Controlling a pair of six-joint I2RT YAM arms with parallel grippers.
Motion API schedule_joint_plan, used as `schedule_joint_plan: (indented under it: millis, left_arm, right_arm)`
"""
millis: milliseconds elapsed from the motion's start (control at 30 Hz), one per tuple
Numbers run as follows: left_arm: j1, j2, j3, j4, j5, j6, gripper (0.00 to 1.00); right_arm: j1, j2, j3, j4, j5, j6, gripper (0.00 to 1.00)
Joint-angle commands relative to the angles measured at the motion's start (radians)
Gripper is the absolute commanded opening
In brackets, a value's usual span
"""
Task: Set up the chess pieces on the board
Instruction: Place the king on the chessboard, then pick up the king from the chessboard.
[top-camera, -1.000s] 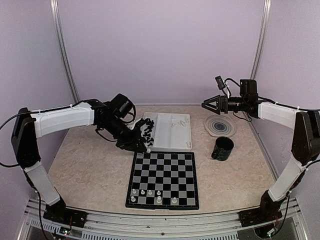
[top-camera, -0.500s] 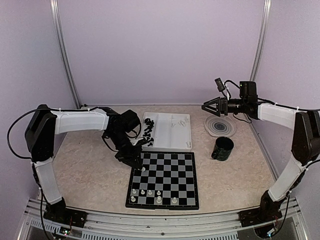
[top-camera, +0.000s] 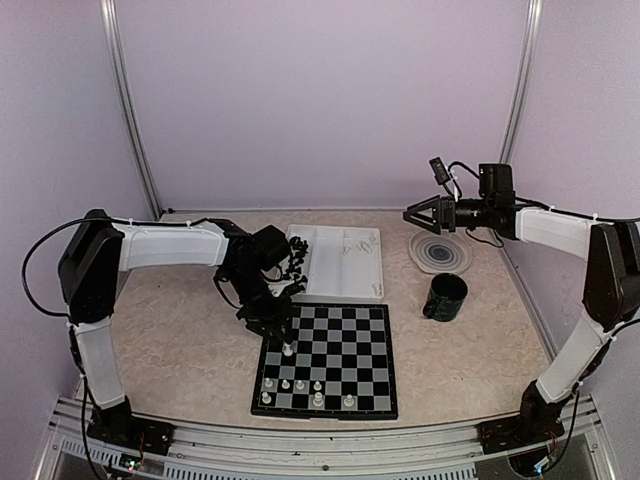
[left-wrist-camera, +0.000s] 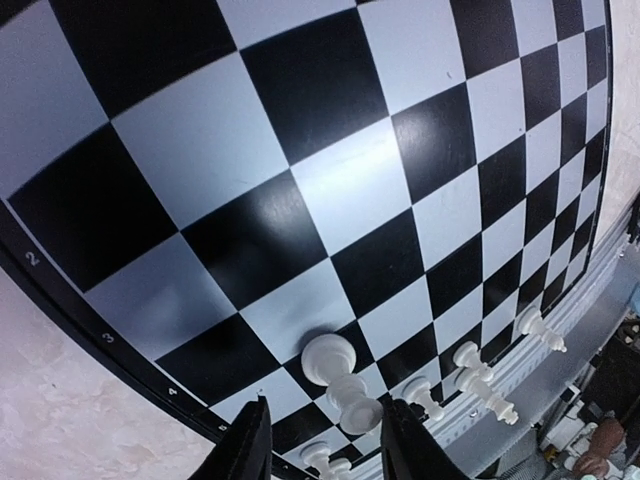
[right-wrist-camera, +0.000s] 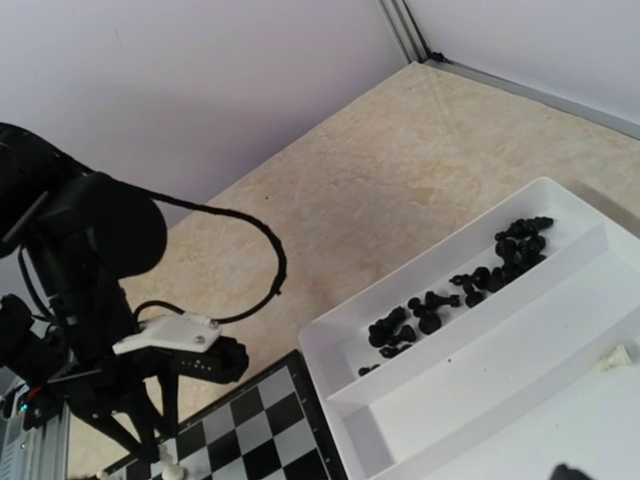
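The board (top-camera: 340, 345) lies in the middle of the table and fills the left wrist view (left-wrist-camera: 300, 180). My left gripper (top-camera: 285, 338) hangs low over its left side. A white pawn (left-wrist-camera: 338, 385) stands on a square between my open fingers (left-wrist-camera: 250, 445), with a clear gap on the left side. It also shows in the top view (top-camera: 288, 349). Several white pieces (top-camera: 300, 388) stand in the two near rows. Black pieces (top-camera: 295, 258) lie heaped in the white tray's left compartment. My right gripper (top-camera: 408, 211) is in the air above the back right, open and empty.
The white tray (top-camera: 350, 275) lies just behind the board, with a few white pieces (top-camera: 355, 250) in its right part. A round grey plate (top-camera: 440, 252) and a dark mug (top-camera: 444, 297) stand to the right of the tray and board.
My left gripper moved from the tray's near left corner toward me onto the board's left side, carrying the white pawn, which now stands on a square. The right arm has not moved.
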Motion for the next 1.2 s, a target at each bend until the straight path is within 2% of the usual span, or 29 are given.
schedule_joint_plan:
  millis: [0,167,567,1000,1167]
  left_arm:
    - [-0.042,-0.056,0.042,0.047,-0.144,0.016,0.39]
    - [-0.109,-0.12,0.037,0.097,-0.267,0.041,0.4]
    - [-0.192,-0.117,-0.005,0.044,-0.378,0.032,0.43]
    - [-0.223,-0.066,-0.029,0.022,-0.367,0.048,0.35]
    - [-0.225,-0.058,-0.037,0.012,-0.383,0.046,0.23]
  right_arm:
    - [-0.006,-0.007,-0.016,0.019,-0.021,0.007,0.99]
    - [-0.007,0.007,-0.014,0.021,-0.026,0.012,0.99]
    - [-0.006,0.022,-0.016,0.026,-0.031,0.017,0.99]
    - [-0.006,0.032,-0.018,0.026,-0.029,0.01,0.99]
    - [-0.007,0.037,-0.019,0.028,-0.034,0.015,0.99]
